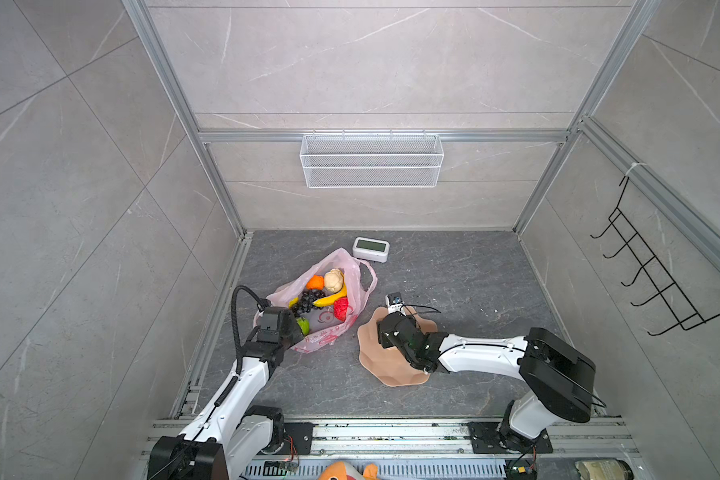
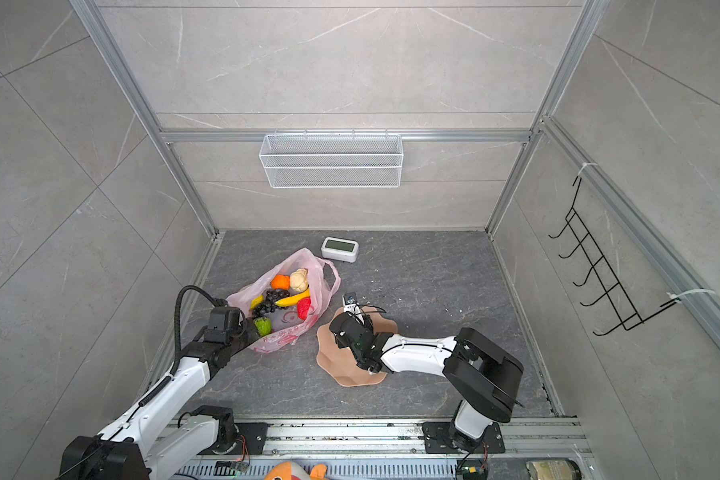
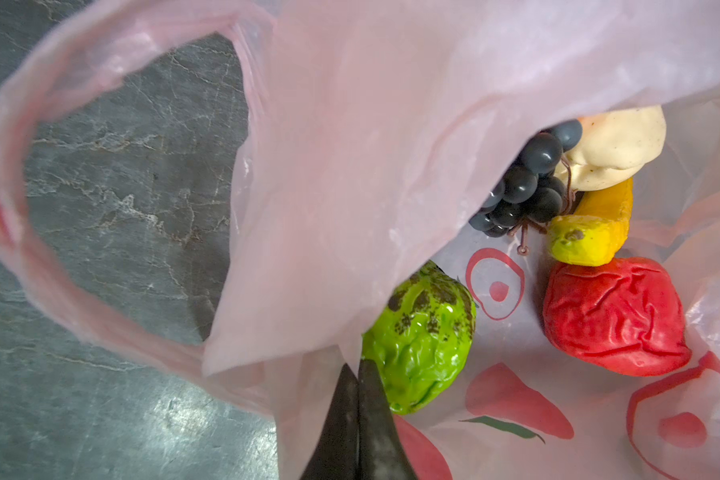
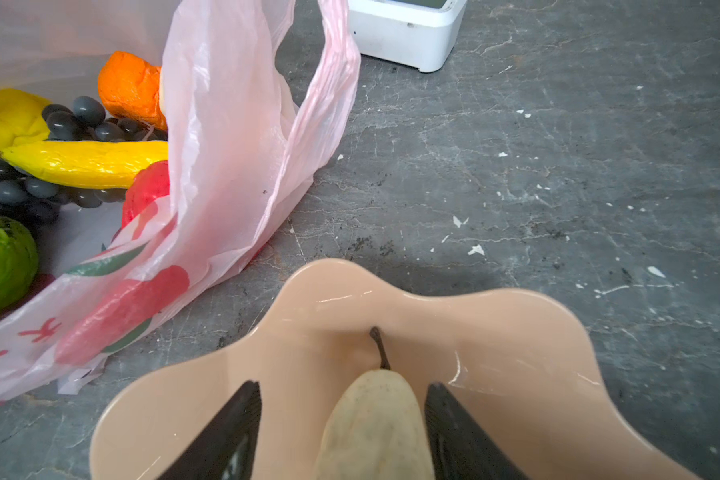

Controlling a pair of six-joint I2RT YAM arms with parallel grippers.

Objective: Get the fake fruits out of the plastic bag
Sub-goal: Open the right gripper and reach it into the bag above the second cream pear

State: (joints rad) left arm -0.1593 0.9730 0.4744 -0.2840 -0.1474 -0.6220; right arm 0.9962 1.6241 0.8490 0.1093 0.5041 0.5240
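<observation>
The pink plastic bag (image 1: pixel 336 258) lies open on the dark floor left of centre. Inside it are fake fruits: an orange (image 1: pixel 315 282), a beige lump (image 1: pixel 333 280), a banana (image 1: pixel 330 300), dark grapes (image 1: pixel 307 301), a red apple (image 3: pixel 612 316) and a green bumpy fruit (image 3: pixel 422 336). My left gripper (image 3: pixel 358 366) is shut on the bag's (image 3: pixel 350 187) near rim beside the green fruit. My right gripper (image 4: pixel 344 384) hangs open over the peach bowl (image 4: pixel 516 332). A beige pear (image 4: pixel 375 424) lies in that bowl between its fingers.
A white clock-like box (image 1: pixel 371 248) stands just behind the bag. A wire basket (image 1: pixel 371 160) hangs on the back wall and a black hook rack (image 1: pixel 649 270) on the right wall. An orange plush toy (image 1: pixel 346 471) sits at the front rail.
</observation>
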